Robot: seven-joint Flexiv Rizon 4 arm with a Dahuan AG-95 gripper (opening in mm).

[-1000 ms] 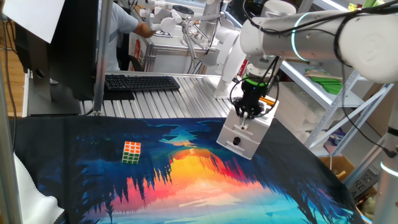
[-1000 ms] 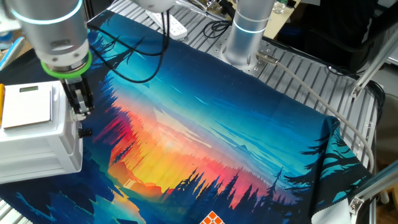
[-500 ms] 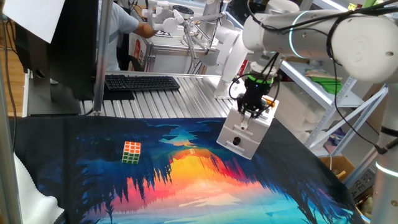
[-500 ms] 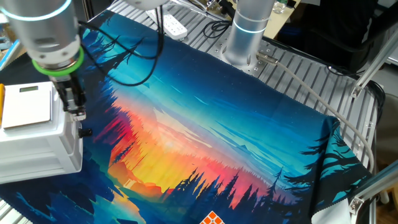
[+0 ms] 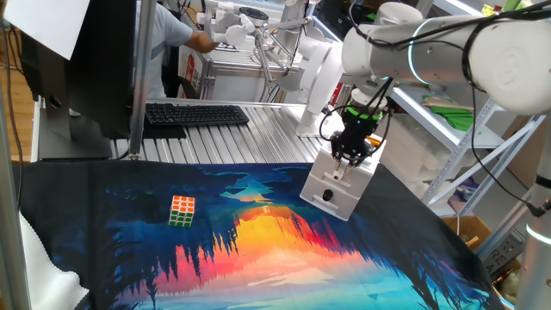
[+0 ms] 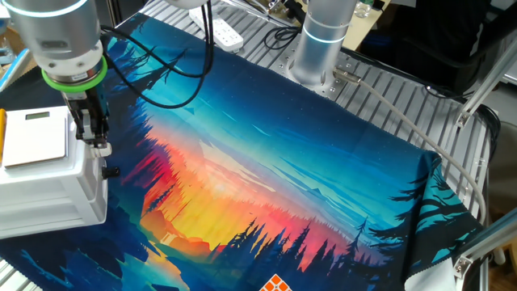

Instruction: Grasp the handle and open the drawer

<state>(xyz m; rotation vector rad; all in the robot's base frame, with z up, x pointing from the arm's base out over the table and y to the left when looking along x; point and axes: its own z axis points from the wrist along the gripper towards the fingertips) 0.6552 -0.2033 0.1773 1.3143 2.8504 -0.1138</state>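
The drawer (image 5: 348, 179) is a small white box at the right rear of the mat; it also shows at the left edge of the other fixed view (image 6: 56, 194). Its handle, a small black knob (image 5: 328, 195), sits on the front panel and shows side-on in the other fixed view (image 6: 111, 171). My gripper (image 5: 346, 162) points down with its fingertips at the front of the upper drawer, above and slightly behind the knob. Its fingers are slightly open and hold nothing.
A multicoloured puzzle cube (image 5: 182, 210) stands on the mat's left part, at the bottom edge of the other fixed view (image 6: 276, 284). A flat white device (image 6: 34, 136) lies on the drawer's top. A keyboard (image 5: 196, 114) lies behind the mat. The arm's base (image 6: 319, 40) stands at the mat's far side.
My gripper has turned a little but stayed in about the same place. The drawer and cube have not moved.
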